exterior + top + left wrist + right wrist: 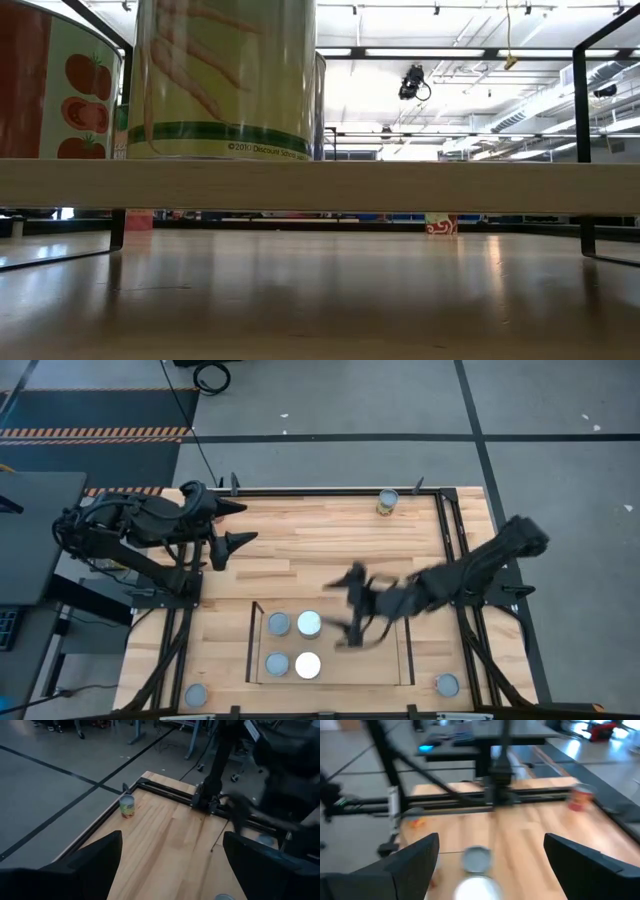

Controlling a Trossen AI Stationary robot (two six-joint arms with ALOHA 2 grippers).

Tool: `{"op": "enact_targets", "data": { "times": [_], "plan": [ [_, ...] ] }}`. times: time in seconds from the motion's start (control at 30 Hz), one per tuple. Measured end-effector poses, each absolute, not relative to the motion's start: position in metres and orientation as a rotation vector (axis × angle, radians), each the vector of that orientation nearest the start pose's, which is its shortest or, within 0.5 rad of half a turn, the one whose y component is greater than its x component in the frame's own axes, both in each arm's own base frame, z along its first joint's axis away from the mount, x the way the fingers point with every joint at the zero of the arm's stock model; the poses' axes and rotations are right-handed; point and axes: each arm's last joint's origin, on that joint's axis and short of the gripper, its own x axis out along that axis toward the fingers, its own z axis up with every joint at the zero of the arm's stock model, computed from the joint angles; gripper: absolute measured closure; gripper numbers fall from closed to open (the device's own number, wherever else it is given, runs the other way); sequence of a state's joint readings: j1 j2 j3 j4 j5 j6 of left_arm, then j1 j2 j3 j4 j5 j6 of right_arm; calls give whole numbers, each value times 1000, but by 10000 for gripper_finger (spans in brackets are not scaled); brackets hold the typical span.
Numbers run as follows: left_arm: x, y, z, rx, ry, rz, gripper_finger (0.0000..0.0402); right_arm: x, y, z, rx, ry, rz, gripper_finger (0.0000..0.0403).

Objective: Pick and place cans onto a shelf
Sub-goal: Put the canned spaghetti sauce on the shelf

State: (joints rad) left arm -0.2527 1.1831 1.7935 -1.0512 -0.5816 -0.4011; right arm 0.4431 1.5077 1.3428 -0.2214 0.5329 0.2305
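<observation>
- Cans: four stand in a two-by-two block on the shelf (400, 660), toward its left end – near-left can (277, 663), far-left can (278, 624), far-right can (310, 623), near-right white-topped can (308, 665).
- Three more sit off the shelf on the bench (320, 550): one at the near left corner (196, 695), one at the far edge right of centre with a yellow-green label (388, 501), one near the near right corner (447, 685).
- Only seven cans in clear view from above; an eighth, red-labelled, stands at the far left of the bench, mostly hidden under the left gripper.
- Left gripper (236, 525) hovers over the far left part of the bench, jaws spread wide, nothing between them; the left wrist view looks past its fingers (90, 860) at the far-edge can (127, 806).
- Right gripper (352, 610) is above the shelf, just right of the can block, blurred; jaws wide and empty, fingers (420, 852) framing two can tops (476, 858).
- Low view: big can with a carrot label (225, 80) and a tomato-label can (60, 85) on the shelf board (320, 187).
- Handling, my judgement: rigid metal tins, probably full so moderately heavy; smooth sides may slip, won't crush.
- Grip across the side wall around mid-height, jaws square to the can, keep upright.
- Shelf cans are close together, so a finger could knock a neighbour.
</observation>
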Motion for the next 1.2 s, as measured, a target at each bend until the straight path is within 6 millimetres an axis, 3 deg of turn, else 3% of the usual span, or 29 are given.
{"op": "enact_targets", "data": {
  "times": [0.27, 0.47, 0.63, 0.8, 0.93, 1.2],
  "plan": [
    [163, -24, 490, -191, 400, 484, 49, 249, 46, 396, 47, 410, -331, 45],
    [160, -22, 487, -216, 413, 549, 49, 210, -9, 403, 56, 507, -499, 54],
    [168, -16, 483, -193, 440, 583, 49, 199, -49, 394, 77, 618, -563, 54],
    [207, -1, 467, -152, 587, 530, 49, 199, -90, 369, 157, 672, -542, 53],
    [233, 14, 452, -3, 705, 529, 49, 195, -120, 349, 170, 733, -532, 47],
    [234, 77, 461, 28, 630, 585, 49, 179, -169, 329, 127, 831, -479, 45]
  ]
}}
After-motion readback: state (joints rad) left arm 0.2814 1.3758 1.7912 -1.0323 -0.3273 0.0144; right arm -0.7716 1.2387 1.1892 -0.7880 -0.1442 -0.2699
